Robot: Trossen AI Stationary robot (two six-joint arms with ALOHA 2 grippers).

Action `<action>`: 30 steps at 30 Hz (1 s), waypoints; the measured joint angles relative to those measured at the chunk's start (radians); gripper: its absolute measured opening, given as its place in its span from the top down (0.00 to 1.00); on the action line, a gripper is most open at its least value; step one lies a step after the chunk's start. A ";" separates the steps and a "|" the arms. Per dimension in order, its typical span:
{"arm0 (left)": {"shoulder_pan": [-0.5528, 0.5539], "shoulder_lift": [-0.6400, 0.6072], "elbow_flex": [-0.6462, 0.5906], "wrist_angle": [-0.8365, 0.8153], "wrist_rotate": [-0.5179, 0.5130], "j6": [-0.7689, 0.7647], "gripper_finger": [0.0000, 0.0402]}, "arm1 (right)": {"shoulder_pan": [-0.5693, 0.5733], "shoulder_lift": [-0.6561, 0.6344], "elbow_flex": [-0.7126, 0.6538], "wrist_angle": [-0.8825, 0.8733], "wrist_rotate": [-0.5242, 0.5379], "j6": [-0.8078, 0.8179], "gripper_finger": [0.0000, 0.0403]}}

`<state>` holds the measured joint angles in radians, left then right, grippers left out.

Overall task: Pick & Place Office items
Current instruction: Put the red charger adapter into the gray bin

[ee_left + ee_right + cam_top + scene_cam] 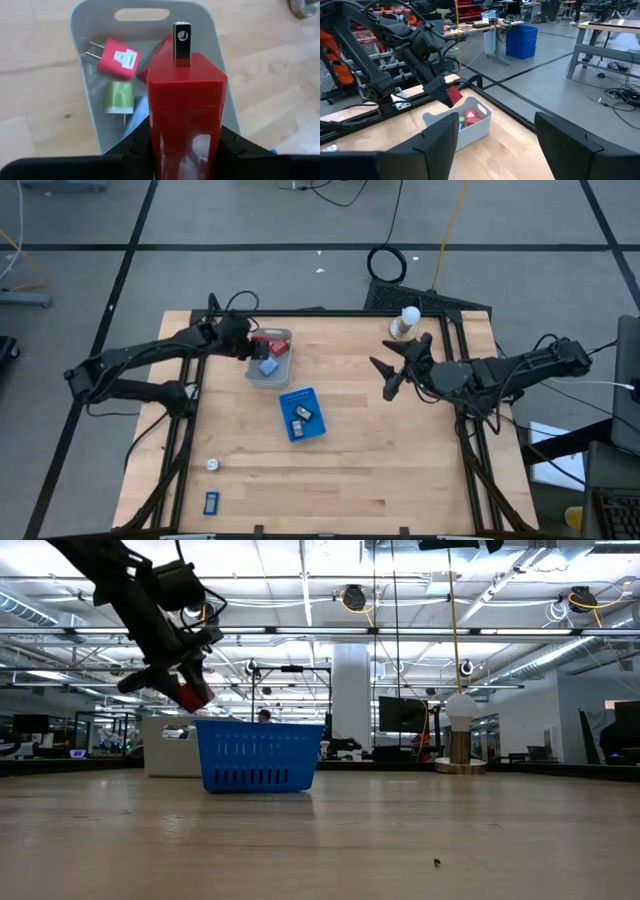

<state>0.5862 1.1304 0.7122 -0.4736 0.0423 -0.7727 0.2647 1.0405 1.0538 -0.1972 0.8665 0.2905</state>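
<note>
My left gripper (252,346) hangs above the grey tray (284,374) at the table's far left, shut on a red plug block (185,105). The block also shows in the low view (195,694) and the right wrist view (454,95). In the tray lie a red charger (117,60), a green piece (119,96) and a pale blue piece (137,117). A white piece (212,464) and a dark blue piece (211,502) lie on the table near its left front corner. My right gripper (393,370) waits open and high at the table's right. My left gripper pinches the red plug block by its two opposite sides (152,145) between its two fingers, at the end away from the metal prong (181,42). The fingers slant down from the table's left. The block is lifted clear above the tray, prong end pointing forward and down.
A blue basket (302,415) with a few small pieces stands mid-table, right of and nearer than the tray. A white knob on a round base (405,323) stands at the far right. Bare wood lies along the near half.
</note>
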 joint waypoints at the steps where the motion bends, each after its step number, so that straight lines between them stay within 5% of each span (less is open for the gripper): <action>1: 0.011 0.009 0.000 0.006 0.012 0.011 0.71 | -0.004 0.000 0.000 0.000 0.000 0.000 0.38; 19: 0.037 0.185 0.001 0.087 0.063 0.057 0.70 | -0.011 0.000 0.000 0.000 -0.003 0.007 0.38; 25: 0.037 0.185 0.001 0.087 0.066 0.050 0.39 | -0.011 0.000 0.000 -0.001 -0.003 0.000 0.38; 30: 0.037 0.183 0.002 0.094 0.096 0.027 0.22 | -0.010 0.000 0.000 -0.001 -0.003 0.000 0.38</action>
<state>0.6231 1.3136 0.7141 -0.3792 0.1383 -0.7457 0.2543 1.0405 1.0542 -0.1982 0.8631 0.2905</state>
